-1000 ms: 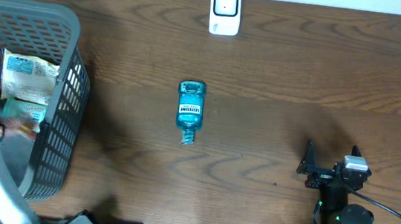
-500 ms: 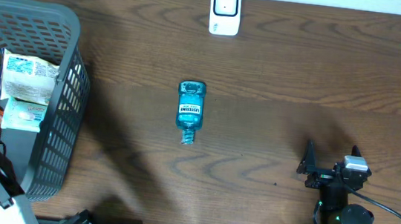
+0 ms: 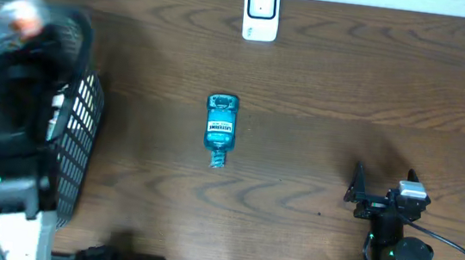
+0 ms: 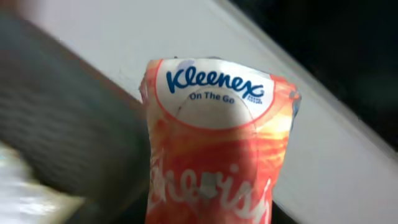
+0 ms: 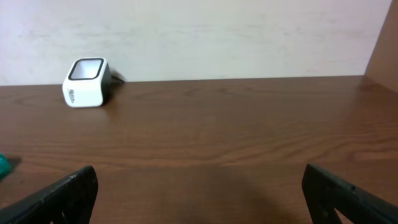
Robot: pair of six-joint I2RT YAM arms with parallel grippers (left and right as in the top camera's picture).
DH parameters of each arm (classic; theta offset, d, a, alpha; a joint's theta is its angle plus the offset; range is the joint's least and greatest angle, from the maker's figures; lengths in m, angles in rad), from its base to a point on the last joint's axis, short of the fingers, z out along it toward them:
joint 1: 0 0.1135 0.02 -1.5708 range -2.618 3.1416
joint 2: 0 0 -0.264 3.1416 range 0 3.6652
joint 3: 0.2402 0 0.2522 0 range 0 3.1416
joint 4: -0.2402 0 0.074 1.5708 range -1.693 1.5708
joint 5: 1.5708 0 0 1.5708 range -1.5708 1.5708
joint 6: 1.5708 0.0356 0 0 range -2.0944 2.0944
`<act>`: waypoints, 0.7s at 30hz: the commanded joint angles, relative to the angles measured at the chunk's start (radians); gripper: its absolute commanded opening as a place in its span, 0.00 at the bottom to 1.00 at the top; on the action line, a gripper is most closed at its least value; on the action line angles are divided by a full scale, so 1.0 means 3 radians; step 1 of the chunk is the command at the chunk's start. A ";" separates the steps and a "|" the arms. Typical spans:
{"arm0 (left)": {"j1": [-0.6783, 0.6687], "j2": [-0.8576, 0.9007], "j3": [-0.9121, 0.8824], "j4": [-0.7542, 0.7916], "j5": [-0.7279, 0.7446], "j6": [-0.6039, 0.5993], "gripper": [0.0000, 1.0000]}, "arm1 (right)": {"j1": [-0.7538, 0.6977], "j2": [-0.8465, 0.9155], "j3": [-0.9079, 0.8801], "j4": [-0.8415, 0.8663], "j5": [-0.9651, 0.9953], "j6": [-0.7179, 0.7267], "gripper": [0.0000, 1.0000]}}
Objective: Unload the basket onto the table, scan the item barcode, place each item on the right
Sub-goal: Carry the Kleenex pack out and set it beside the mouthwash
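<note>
Overhead: the left hand (image 3: 20,23), a motion-blurred shape over the grey plastic mesh basket (image 3: 79,127) at the left edge of the dark wooden surface (image 3: 331,97), carries a small orange-pink thing at its far end, most likely the item for scanning. The step in hand looks like the carry from basket to scanner. The white box-shaped barcode scanner (image 3: 261,13) stands at the far edge, well apart from that hand, so the next move calls for a long sweep right and a turn that puts the barcode to the scanner's window. A blue mouthwash bottle (image 3: 220,129) lies on its side mid-surface, between basket and right hand (image 3: 383,182), which rests near the front edge, released, fingers spread wide

Left wrist: the orange Kleenex tissue pack (image 4: 214,149) fills the frame, upright, label forward, plainly grasped from below, though the fingers are out of frame. No barcode shows on this face

Right wrist: nothing sits between the open fingers; the scanner stands far left ahead
</note>
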 commanded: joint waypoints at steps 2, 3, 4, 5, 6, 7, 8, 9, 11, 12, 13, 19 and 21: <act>-0.1312 0.0725 0.0064 0.0061 -0.0256 0.0267 0.33 | 0.0014 -0.0011 -0.0005 -0.0010 -0.0003 0.0032 0.99; -0.1528 0.0904 0.0064 0.0088 -0.0346 0.0312 0.32 | 0.0014 -0.0011 -0.0005 -0.0010 -0.0003 0.0032 0.99; -0.1720 0.1085 0.0064 0.0130 -0.0408 0.0366 0.32 | 0.0014 -0.0011 -0.0005 -0.0010 -0.0003 0.0032 0.99; -0.1904 0.1277 0.0064 0.0184 -0.0454 0.0423 0.33 | 0.0014 -0.0011 -0.0005 -0.0010 -0.0003 0.0032 0.99; -0.2022 0.1411 0.0064 0.0228 -0.0469 0.0462 0.33 | 0.0014 -0.0011 -0.0005 -0.0010 -0.0003 0.0032 0.99; -0.2196 0.1635 0.0064 0.0300 -0.0483 0.0506 0.33 | 0.0014 -0.0011 -0.0005 -0.0010 -0.0003 0.0032 0.99; -0.2299 0.1779 0.0064 0.0343 -0.0509 0.0502 0.32 | 0.0014 -0.0011 -0.0005 -0.0010 -0.0003 0.0032 0.99; -0.2401 0.1932 0.0064 0.0388 -0.0534 0.0504 0.32 | 0.0014 -0.0011 -0.0005 -0.0010 -0.0003 0.0032 0.99; -0.2572 0.2239 0.0064 0.0472 -0.0568 0.0512 0.32 | 0.0014 -0.0011 -0.0005 -0.0010 -0.0003 0.0032 0.99; -0.2647 0.2403 0.0064 0.0505 -0.0576 0.0511 0.33 | 0.0014 -0.0011 -0.0005 -0.0010 -0.0003 0.0032 0.99; -0.2701 0.2532 0.0064 0.0526 -0.0579 0.0511 0.32 | 0.0014 -0.0011 -0.0005 -0.0010 -0.0003 0.0032 0.99; -0.2922 0.3190 0.0064 0.0571 -0.0577 0.0497 0.33 | 0.0014 -0.0011 -0.0005 -0.0010 -0.0003 0.0032 0.99; -0.2965 0.3321 0.0064 0.0557 -0.0577 0.0484 0.33 | 0.0014 -0.0011 -0.0005 -0.0010 -0.0003 0.0032 0.99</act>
